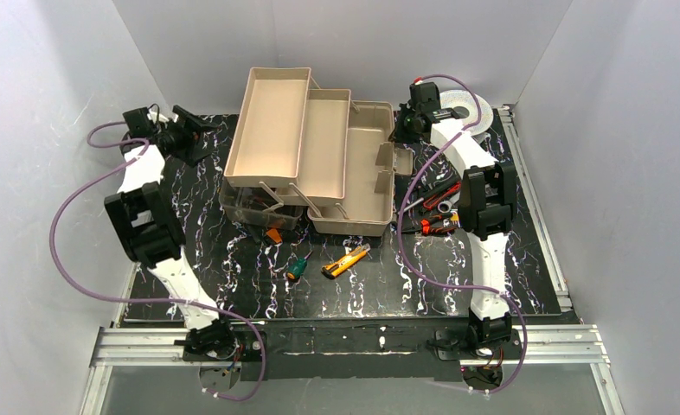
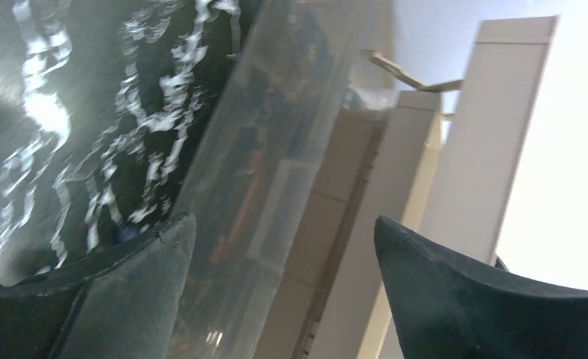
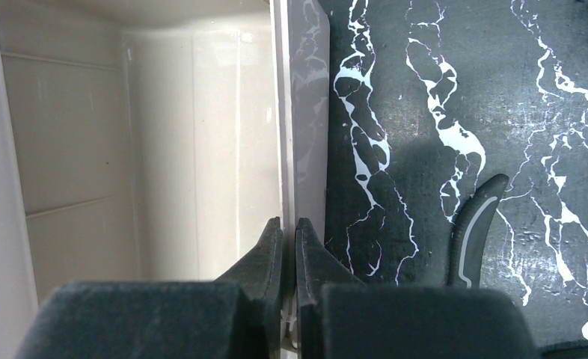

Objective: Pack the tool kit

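Observation:
The beige toolbox (image 1: 354, 226) stands open mid-table, its two trays (image 1: 272, 130) folded out to the left over the translucent lid (image 1: 254, 207). My right gripper (image 1: 404, 130) is at the box's back right corner, shut on the thin side wall (image 3: 306, 112), one finger inside and one outside (image 3: 289, 224). My left gripper (image 1: 196, 130) hovers at the back left, open and empty (image 2: 283, 228), facing the lid (image 2: 276, 149) and the trays (image 2: 418, 172). A yellow knife (image 1: 347, 260), a green-handled screwdriver (image 1: 298, 268) and red-handled pliers (image 1: 438, 196) lie on the mat.
A round silver spool (image 1: 477, 111) sits at the back right, behind my right arm. More small tools (image 1: 436, 226) lie right of the box under that arm. A small orange piece (image 1: 273, 234) lies by the lid. A black-and-grey handle (image 3: 474, 232) lies near my right fingers.

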`<action>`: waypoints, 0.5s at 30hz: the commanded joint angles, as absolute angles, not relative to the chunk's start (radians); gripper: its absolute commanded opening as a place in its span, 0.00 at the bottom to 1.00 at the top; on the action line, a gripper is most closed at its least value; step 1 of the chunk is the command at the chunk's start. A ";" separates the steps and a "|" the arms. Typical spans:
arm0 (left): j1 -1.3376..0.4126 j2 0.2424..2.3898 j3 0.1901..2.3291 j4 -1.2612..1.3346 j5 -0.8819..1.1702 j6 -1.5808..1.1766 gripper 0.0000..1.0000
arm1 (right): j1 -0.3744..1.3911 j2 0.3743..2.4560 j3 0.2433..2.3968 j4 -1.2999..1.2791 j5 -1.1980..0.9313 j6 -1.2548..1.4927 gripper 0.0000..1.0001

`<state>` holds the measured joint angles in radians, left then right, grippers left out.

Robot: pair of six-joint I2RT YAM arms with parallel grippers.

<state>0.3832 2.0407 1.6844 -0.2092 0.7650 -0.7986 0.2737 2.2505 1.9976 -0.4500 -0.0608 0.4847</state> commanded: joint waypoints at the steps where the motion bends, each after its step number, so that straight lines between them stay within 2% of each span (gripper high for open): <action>1: 0.382 1.768 1.468 -0.261 0.444 -0.746 0.92 | 0.233 2.171 2.024 -0.399 -0.069 0.519 0.01; 5: 0.382 1.635 1.288 -0.211 0.272 -0.807 0.98 | 0.233 2.169 2.020 -0.396 -0.082 0.525 0.01; 11: 0.360 1.713 1.411 -0.496 0.156 -0.834 0.98 | 0.233 2.156 2.000 -0.382 -0.079 0.537 0.01; 15: 0.327 1.757 1.437 -0.577 0.090 -0.881 0.98 | 0.233 2.150 1.998 -0.382 -0.084 0.545 0.01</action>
